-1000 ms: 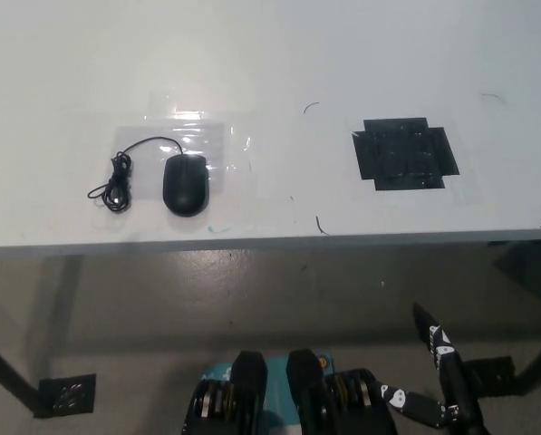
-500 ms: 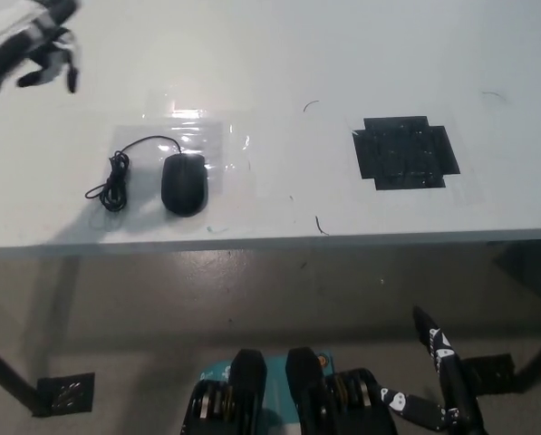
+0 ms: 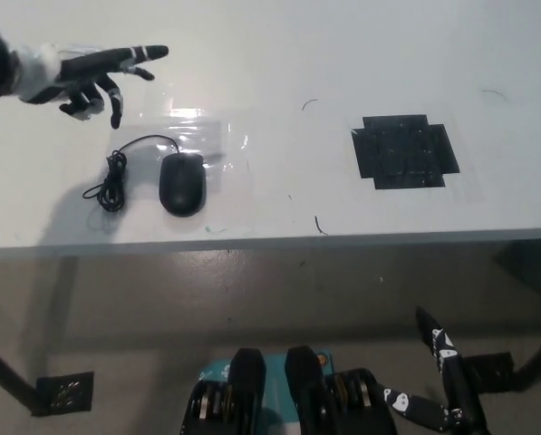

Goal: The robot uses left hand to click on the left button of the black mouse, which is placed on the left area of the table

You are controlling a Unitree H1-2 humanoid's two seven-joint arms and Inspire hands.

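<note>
Leftmost, the left hand (image 3: pixel 78 72) was held above the table (image 3: pixel 279 54), up and to the left of the mouse (image 3: pixel 181 182), empty, with one finger stretched forward and the rest curled loosely, a pose judged suited to pressing a button. Next, the mouse was seen on the left part of the table, its cable (image 3: pixel 112 179) bunched beside it, untouched. Farther right, a black patch (image 3: pixel 404 151) was taped down. Lowest right, the right hand (image 3: pixel 444 390) was rested below the table edge; it was open and empty.

Bright overhead light washes out the white bench (image 3: pixel 252 36), with glare on the clear film (image 3: pixel 193 122) and soft shadows beneath.
</note>
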